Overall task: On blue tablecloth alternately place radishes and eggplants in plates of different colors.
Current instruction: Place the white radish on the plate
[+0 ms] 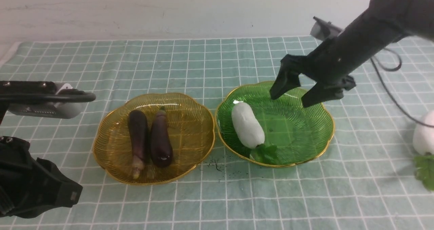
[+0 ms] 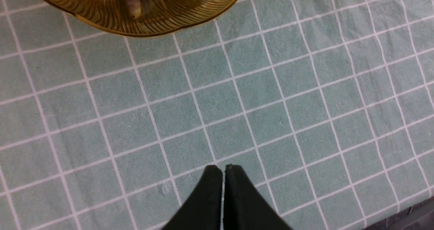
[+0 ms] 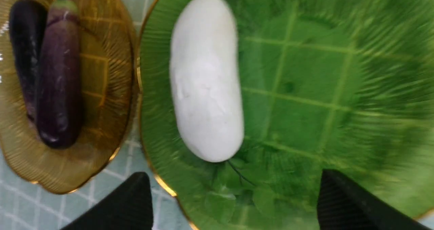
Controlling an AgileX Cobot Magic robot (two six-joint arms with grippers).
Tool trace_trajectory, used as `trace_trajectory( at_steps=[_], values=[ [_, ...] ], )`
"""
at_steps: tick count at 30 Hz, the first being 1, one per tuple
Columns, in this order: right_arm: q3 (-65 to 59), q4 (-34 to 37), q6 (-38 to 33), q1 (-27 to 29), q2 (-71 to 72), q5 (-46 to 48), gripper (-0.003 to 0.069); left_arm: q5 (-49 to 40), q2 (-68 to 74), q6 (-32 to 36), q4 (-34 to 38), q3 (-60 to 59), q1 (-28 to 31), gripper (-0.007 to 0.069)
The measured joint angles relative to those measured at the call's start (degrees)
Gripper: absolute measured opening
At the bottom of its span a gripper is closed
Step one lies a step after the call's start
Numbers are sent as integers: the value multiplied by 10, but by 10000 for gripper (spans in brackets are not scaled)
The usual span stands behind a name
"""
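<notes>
On the blue tablecloth (image 1: 203, 60) the amber plate (image 1: 190, 121) holds both eggplants, one with a tan stem (image 1: 137, 135) and one with a greenish cap (image 1: 160, 140). The green plate (image 1: 305, 128) holds one radish (image 1: 247, 125) with its sprig at the near rim. The other radish (image 1: 423, 135) lies on the cloth at the right edge. My right gripper (image 1: 290, 99) is open and empty, above the green plate's far part; its view shows the radish (image 3: 205, 77) and eggplants (image 3: 57, 77). My left gripper (image 2: 223, 167) is shut, over bare cloth near the amber plate (image 2: 152, 20).
A black cable (image 1: 390, 84) trails from the right arm over the cloth towards the loose radish. The cloth's near edge (image 2: 407, 206) shows close to the left gripper. A pale wall (image 1: 169, 9) stands behind the table.
</notes>
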State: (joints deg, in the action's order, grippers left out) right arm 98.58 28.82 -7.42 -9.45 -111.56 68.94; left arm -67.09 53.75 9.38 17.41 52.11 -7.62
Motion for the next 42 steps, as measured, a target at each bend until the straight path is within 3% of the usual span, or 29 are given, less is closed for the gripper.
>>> trace_trajectory(
  at_steps=[2,6,10,13,18,22,27,29,34,38,40,42],
  values=[
    [5,-19,1,7,11,3,545,0,0,1,0,0,0,-8],
    [4,-164,42,56,110,19,289,0,0,1,1,0,0,-8],
    [-28,-249,83,114,158,21,149,0,0,3,1,0,0,-8],
    [-73,-266,111,177,163,23,94,-2,0,4,1,0,0,-8],
    [-121,-236,107,246,136,24,118,-3,0,4,1,0,0,-8],
    [-132,-162,82,290,76,5,300,-4,0,4,1,0,0,-8],
    [-133,-169,89,292,4,-30,601,-7,0,4,1,0,0,-8],
    [-133,-173,94,292,-14,-43,659,-12,0,4,1,0,0,-8],
    [-133,-174,97,292,-44,-74,689,-19,0,4,1,0,0,-8],
    [-133,-162,90,292,-61,-86,673,-19,0,4,1,0,0,-8],
    [-133,-155,78,291,-64,-86,619,-19,0,4,1,0,0,-8],
    [-133,-152,71,291,-65,-85,499,-19,0,4,1,0,0,-8]
  ],
)
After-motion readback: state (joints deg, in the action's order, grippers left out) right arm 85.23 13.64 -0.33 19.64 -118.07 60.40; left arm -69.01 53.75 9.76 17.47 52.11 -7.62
